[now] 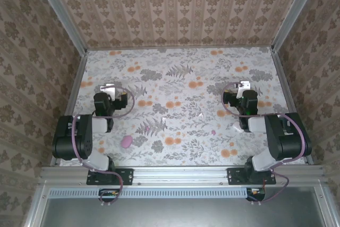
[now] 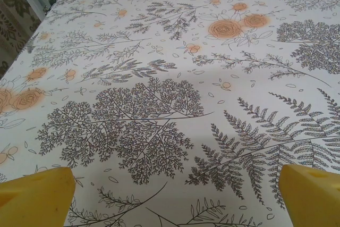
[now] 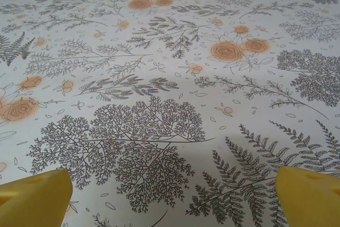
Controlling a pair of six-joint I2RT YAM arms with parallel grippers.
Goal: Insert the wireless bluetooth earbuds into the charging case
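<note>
The left end effector (image 2: 172,198) stood wide open with nothing between its yellow fingertips (image 2: 34,192); only the flowered tabletop (image 2: 175,51) showed in the gap. The right end effector (image 3: 172,198) was spread just as wide and also held nothing. Seen from above, both hung over the middle depth of the tabletop, the left one close to the left edge and the right one close to the right edge, well apart from each other. A pink earbud (image 1: 213,131) lay right of centre, toward the near edge and near the right arm (image 1: 281,142). Nearer the centre lay a first white earbud (image 1: 164,116), slightly to the left, and a second white earbud (image 1: 201,115), slightly to the right. Both were too small for their shape to be made out. A pink case (image 1: 126,141), shaped like a pebble, rested toward the near left corner, beside the left arm (image 1: 74,136); whether it was open could not be told. A small white thing (image 1: 235,127) lay just beside the right arm, too small to identify.
</note>
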